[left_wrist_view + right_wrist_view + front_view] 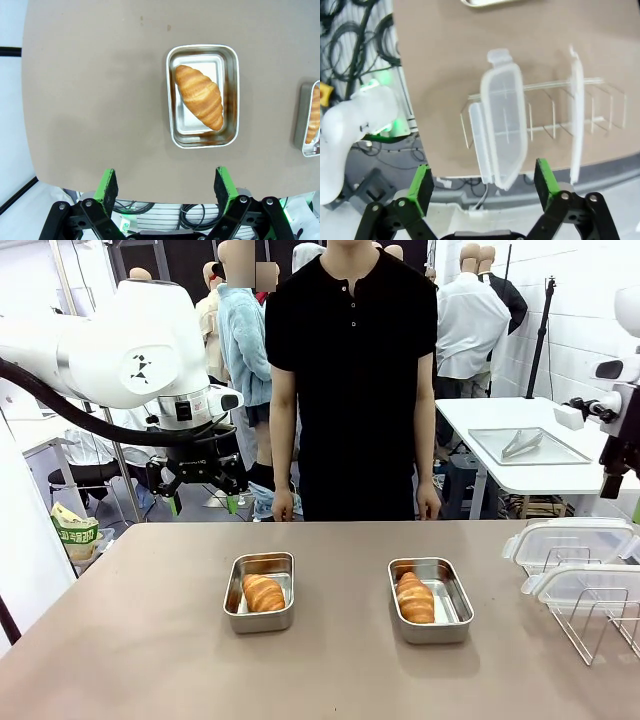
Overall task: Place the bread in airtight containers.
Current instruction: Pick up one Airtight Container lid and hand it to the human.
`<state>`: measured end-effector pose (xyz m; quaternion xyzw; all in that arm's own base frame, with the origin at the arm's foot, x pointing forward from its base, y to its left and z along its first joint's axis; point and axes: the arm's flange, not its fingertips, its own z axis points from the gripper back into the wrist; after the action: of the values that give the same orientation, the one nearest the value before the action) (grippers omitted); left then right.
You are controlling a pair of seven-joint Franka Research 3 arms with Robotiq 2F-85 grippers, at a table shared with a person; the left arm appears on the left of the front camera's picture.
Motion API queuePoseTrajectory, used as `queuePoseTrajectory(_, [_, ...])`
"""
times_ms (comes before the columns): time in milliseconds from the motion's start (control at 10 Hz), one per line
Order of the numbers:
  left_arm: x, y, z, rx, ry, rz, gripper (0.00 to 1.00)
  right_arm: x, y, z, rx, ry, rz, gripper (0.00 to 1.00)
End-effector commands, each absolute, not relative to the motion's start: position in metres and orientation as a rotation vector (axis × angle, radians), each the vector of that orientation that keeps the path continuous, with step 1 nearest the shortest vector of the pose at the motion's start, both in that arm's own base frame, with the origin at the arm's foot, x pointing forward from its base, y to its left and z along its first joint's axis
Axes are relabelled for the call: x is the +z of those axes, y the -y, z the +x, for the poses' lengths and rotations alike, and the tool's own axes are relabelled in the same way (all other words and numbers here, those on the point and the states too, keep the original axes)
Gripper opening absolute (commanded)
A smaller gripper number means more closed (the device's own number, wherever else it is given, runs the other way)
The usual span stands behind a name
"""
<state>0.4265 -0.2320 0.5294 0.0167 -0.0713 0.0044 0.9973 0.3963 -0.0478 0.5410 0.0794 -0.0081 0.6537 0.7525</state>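
Note:
Two steel airtight containers stand uncovered on the brown table, the left one (260, 592) and the right one (431, 600). Each holds one golden croissant: the left bread (263, 593) and the right bread (415, 598). My left gripper (205, 495) hangs open and empty above the table's far left edge. In the left wrist view it (165, 187) looks down on the left container (230, 95) and its croissant (199, 96). My right gripper (481, 187) is open and empty above a clear lid (502, 130) in a wire rack.
Two clear snap lids (570, 540) rest on a wire rack (600, 625) at the table's right side. A person stands at the far edge, hands (283, 506) hanging down. A flat tray with tongs (527, 446) lies on a white table behind.

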Motion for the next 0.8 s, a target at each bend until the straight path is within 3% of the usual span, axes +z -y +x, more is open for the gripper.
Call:
queuePoseTrajectory(0, [0.531, 0.230, 0.426, 0.010, 0.144, 0.030, 1.00, 0.539, 0.058, 0.385, 1.607, 0.072, 0.270, 1.00])
queuePoseTrajectory(400, [0.531, 0.230, 0.426, 0.010, 0.144, 0.030, 1.00, 0.516, 0.065, 0.369, 1.747, 0.086, 0.279, 1.00])
queuePoseTrajectory(700, [0.531, 0.230, 0.426, 0.010, 0.144, 0.030, 1.00, 0.488, 0.061, 0.368, 1.667, 0.142, 0.120, 1.00])
